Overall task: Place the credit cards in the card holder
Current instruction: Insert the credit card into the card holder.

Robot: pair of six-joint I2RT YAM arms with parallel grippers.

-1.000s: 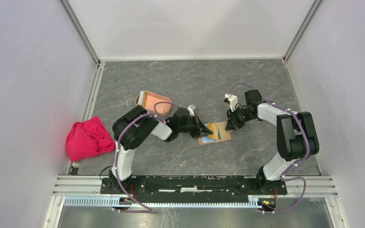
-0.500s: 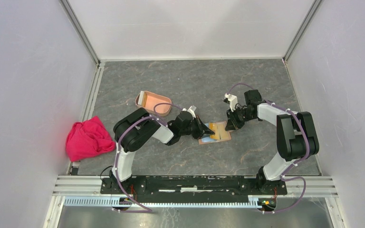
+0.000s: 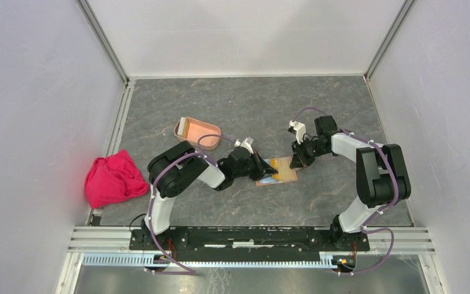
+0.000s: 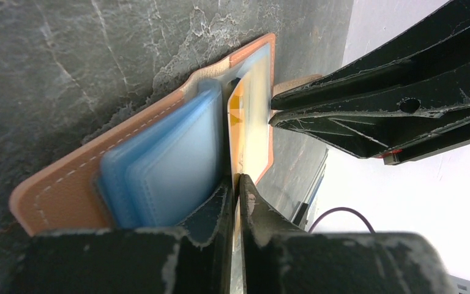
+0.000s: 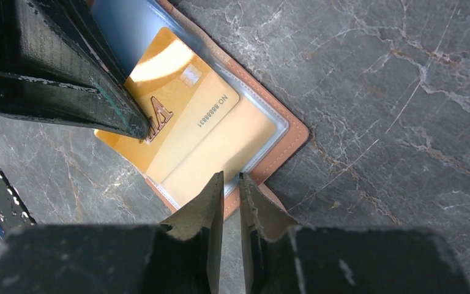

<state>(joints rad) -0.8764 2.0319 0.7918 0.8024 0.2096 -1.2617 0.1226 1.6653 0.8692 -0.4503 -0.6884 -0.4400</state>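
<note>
The left gripper (image 4: pixel 237 180) is clamped on the edge of an orange credit card (image 4: pixel 248 128), which stands in the open brown wallet (image 4: pixel 67 190). The right gripper (image 5: pixel 229 180) has its fingers nearly together at the wallet's rim. The pink card holder (image 3: pixel 183 125) stands well apart.

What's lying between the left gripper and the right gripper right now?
The open brown wallet, with the orange card that the left gripper pinches; the top view shows it.

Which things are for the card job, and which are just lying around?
For the job: orange credit card, held by the left gripper; brown wallet under it; right gripper at the wallet's edge; pink card holder.
Just lying about: red cloth.
</note>
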